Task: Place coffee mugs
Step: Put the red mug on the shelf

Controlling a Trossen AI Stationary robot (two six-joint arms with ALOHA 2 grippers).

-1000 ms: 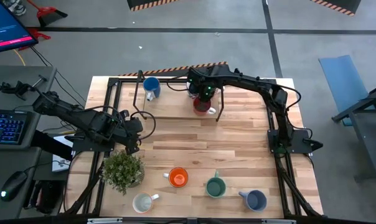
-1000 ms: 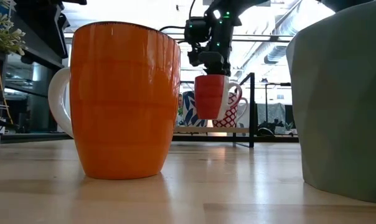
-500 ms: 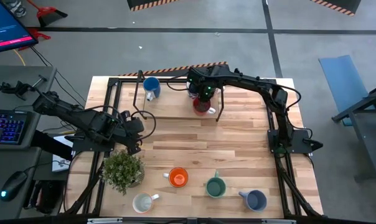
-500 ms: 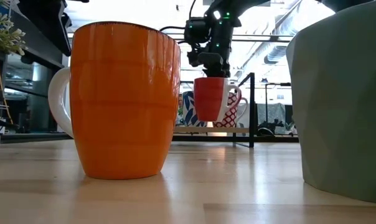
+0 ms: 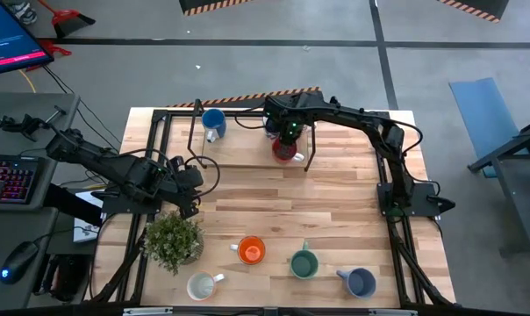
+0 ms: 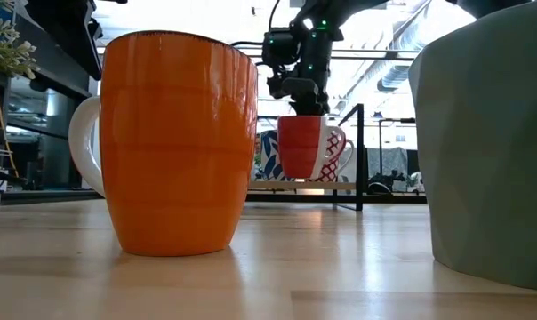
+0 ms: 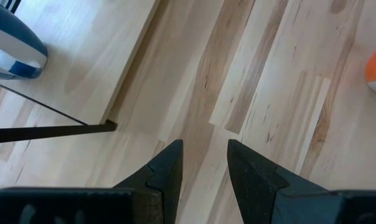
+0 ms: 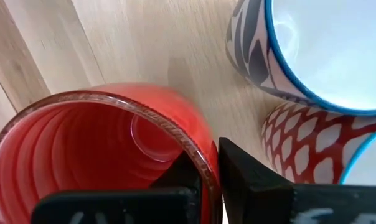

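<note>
My right gripper (image 5: 288, 133) stands over the far middle of the table, shut on the red mug (image 5: 285, 149). The mug sits upright with its base down at the raised wooden shelf (image 6: 291, 183). Right behind it stand a grey-patterned mug (image 8: 300, 50) and a red-and-white patterned one (image 8: 306, 143). A blue mug (image 5: 213, 121) stands farther left on the shelf. Near the front edge stand the orange (image 5: 250, 250), green (image 5: 303, 262), slate-blue (image 5: 360, 281) and cream (image 5: 201, 285) mugs. My left gripper (image 7: 203, 162) hangs open over bare table at the left. My right gripper has the red mug's rim (image 8: 208, 163) between its fingers, one finger (image 8: 185, 177) inside the mug and the other (image 8: 244, 174) outside. The fingers come from above, pointing down. The mug stands upright below them, its base (image 6: 300, 176) at the shelf top.
A black metal frame with thin posts (image 6: 359, 156) carries the shelf along the far side. A leafy potted plant (image 5: 173, 241) stands at the front left, close to my left arm. Bare wood lies across the table's middle (image 5: 282, 206).
The red mug has sunk a little with my right gripper. It hung just above the shelf a second ago and its base is now down at the shelf top. It has stayed upright.
</note>
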